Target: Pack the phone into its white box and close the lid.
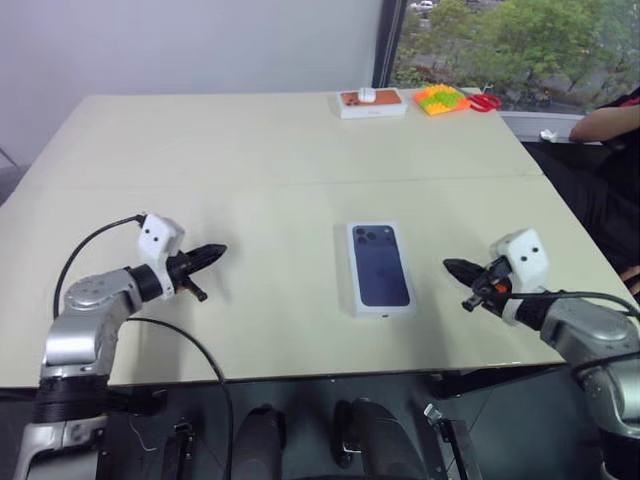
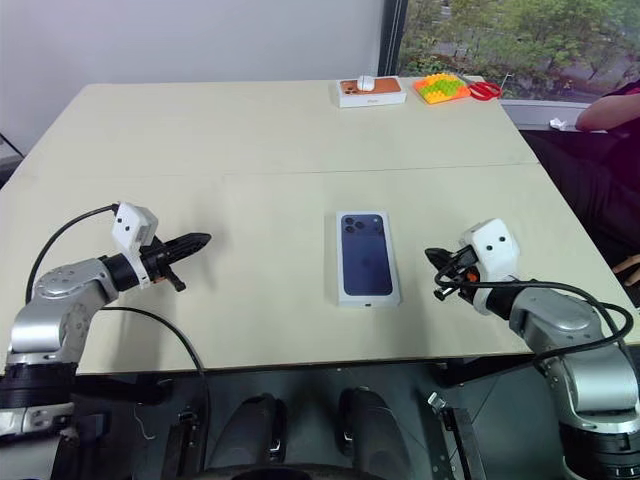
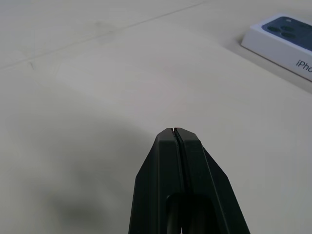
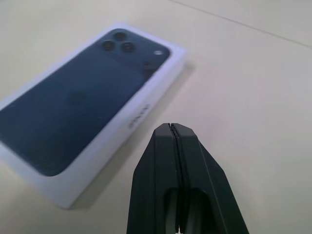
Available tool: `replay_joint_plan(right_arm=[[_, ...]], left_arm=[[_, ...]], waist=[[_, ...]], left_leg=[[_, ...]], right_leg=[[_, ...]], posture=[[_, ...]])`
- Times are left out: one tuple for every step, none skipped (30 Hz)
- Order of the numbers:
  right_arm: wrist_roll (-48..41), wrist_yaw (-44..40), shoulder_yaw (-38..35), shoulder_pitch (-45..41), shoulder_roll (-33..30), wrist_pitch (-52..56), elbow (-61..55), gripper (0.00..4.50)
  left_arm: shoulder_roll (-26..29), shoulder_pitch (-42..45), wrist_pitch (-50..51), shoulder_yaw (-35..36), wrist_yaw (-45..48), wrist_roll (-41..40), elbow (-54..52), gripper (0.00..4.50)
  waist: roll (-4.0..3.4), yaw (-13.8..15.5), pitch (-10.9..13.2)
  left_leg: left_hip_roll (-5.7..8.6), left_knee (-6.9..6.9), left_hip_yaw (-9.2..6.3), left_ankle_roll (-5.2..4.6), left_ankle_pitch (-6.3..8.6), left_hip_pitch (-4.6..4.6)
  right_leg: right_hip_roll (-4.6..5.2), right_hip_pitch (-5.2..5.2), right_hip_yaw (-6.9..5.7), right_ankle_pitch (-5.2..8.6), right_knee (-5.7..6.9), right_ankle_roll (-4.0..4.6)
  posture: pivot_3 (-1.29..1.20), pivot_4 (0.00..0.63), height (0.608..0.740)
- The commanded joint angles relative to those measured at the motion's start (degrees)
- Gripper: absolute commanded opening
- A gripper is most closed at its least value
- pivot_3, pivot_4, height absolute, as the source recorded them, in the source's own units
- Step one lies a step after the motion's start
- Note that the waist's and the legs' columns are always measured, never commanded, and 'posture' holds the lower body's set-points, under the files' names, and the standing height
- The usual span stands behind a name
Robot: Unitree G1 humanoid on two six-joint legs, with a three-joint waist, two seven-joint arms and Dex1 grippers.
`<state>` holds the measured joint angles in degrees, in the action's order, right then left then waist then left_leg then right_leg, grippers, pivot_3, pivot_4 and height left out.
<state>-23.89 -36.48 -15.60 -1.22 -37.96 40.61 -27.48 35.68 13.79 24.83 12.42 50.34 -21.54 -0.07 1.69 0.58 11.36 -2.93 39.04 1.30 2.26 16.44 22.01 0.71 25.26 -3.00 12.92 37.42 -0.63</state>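
Observation:
The white box lies flat in the middle of the table with the lid seated on it; the lid's top shows a printed dark blue phone with camera lenses. The phone itself is hidden. My left gripper hovers over bare table well to the left of the box, shut and empty, pointing toward it. My right gripper hangs a short way off the box's right side, also shut with nothing between its fingers. In the right wrist view the closed fingertips sit just short of the box's long edge.
At the table's far edge are a white box with an orange top, a green and orange block and red scissors. A person's arm rests at the far right. The table's front edge runs close below both grippers.

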Motion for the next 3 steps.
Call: replay_joint_plan(right_arm=[[-1.9, -1.7, -0.2, -1.3, -0.1, -2.0, -0.2, 0.0], [-2.0, -1.7, 0.1, -1.6, -0.1, -2.0, -0.2, 0.0], [-1.9, -1.7, 0.5, -1.9, -0.1, -2.1, 0.0, 0.0]], left_arm=[[1.3, -0.4, 0.1, 0.5, -0.3, -0.6, -2.0, 0.05], [1.5, -0.5, -0.1, 0.2, -0.2, -0.5, -1.8, 0.05], [1.5, -0.6, -0.3, 0.1, -0.2, -0.6, -1.8, 0.05]], waist=[[0.0, 0.0, 0.0], [0.0, 0.0, 0.0], [0.0, 0.0, 0.0]], left_leg=[[0.0, 0.0, 0.0, 0.0, 0.0, 0.0], [0.0, 0.0, 0.0, 0.0, 0.0, 0.0], [0.0, 0.0, 0.01, 0.0, 0.0, 0.0]], right_leg=[[0.0, 0.0, 0.0, 0.0, 0.0, 0.0], [0.0, 0.0, 0.0, 0.0, 0.0, 0.0], [0.0, 0.0, 0.0, 0.0, 0.0, 0.0]], posture=[[0.0, 0.15, 0.74], [0.0, 0.15, 0.74], [0.0, 0.15, 0.74]])
